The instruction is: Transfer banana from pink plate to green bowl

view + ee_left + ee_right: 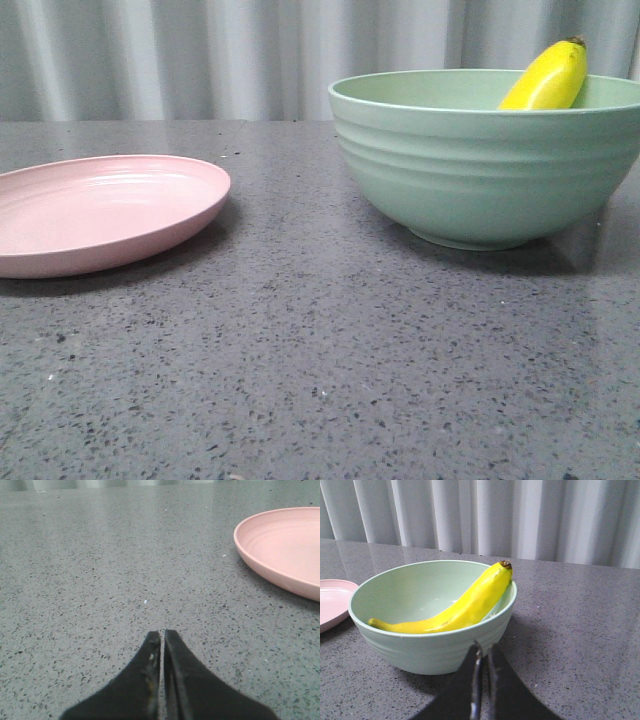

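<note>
The yellow banana [460, 610] lies inside the green bowl [440, 647], its dark stem tip leaning on the rim. In the front view the banana's end [548, 78] sticks up over the bowl's [480, 170] rim at the right. The pink plate [90, 215] sits at the left with nothing on it, and shows in the left wrist view [285, 547] and the right wrist view [332, 600]. My left gripper [162, 634] is shut and empty over bare table beside the plate. My right gripper [484, 649] is shut and empty, just outside the bowl's wall.
A grey speckled tabletop [320, 360] runs under everything. A pale pleated curtain [200, 55] hangs behind the table. Neither arm shows in the front view.
</note>
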